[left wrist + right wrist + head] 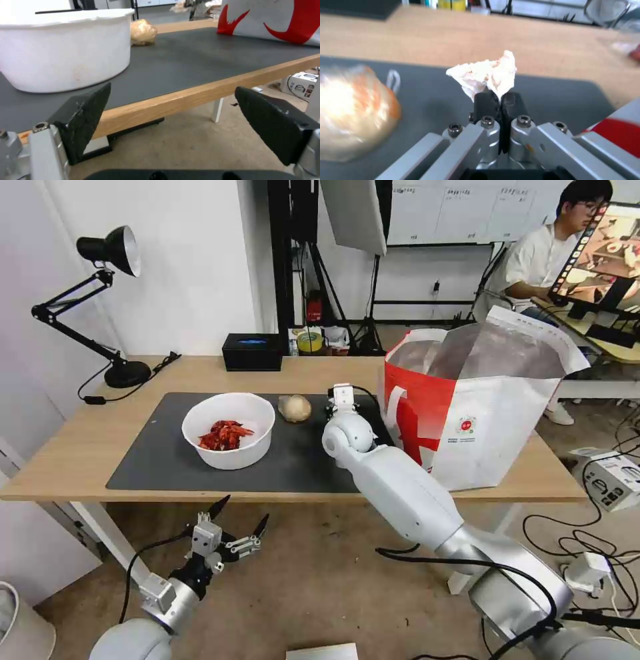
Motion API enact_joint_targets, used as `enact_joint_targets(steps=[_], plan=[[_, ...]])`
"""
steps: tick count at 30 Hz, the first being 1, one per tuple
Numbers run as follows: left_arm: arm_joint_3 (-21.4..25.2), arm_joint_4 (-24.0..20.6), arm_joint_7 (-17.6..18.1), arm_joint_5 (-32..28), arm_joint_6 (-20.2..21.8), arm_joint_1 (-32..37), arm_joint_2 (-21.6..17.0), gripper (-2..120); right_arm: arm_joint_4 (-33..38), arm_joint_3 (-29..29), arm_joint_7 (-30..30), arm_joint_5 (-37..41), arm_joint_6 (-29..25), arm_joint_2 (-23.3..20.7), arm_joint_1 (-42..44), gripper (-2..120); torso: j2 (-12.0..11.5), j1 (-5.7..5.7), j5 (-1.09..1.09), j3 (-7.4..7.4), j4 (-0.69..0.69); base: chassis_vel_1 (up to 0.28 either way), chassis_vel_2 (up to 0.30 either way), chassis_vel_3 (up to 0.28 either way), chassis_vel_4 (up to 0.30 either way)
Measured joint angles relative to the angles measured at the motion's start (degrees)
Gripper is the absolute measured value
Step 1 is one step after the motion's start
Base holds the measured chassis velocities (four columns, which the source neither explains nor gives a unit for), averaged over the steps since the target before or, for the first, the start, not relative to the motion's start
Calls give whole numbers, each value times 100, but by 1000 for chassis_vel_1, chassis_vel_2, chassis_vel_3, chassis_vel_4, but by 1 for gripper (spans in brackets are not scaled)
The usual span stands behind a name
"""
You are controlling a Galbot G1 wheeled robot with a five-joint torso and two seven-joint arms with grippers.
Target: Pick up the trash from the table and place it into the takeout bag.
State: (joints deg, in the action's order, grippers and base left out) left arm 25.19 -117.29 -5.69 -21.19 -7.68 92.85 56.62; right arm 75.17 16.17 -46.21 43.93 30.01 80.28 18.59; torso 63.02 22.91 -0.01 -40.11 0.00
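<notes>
On the dark grey mat (160, 460) of the light-wood table (60, 473) stands a white bowl (229, 430) of red crayfish shells, and a beige lump (295, 408) lies just right of it. My right gripper (500, 96) is shut on a crumpled white tissue (486, 75), held just above the mat between the lump (353, 112) and the takeout bag (613, 132). The red-and-white takeout bag (480, 407) stands open at the table's right end. Below the table's front edge, my left gripper (237, 520) hangs open and holds nothing. Its wrist view faces the bowl (63, 50) and the lump (142, 32).
A black desk lamp (110, 253) stands at the far left of the table and a black box (252, 351) at its back edge. Cables and a white box (613, 480) lie on the floor to the right. My right arm (400, 487) crosses the table's front edge.
</notes>
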Motion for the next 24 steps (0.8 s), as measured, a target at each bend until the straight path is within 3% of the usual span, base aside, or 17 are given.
enact_joint_targets(steps=[24], plan=[[38,97,120,-13,-46,28,146,100,1777,299,-296,-163,-355,-640,510,0,0,0,1,1,0,0,0,0,0]])
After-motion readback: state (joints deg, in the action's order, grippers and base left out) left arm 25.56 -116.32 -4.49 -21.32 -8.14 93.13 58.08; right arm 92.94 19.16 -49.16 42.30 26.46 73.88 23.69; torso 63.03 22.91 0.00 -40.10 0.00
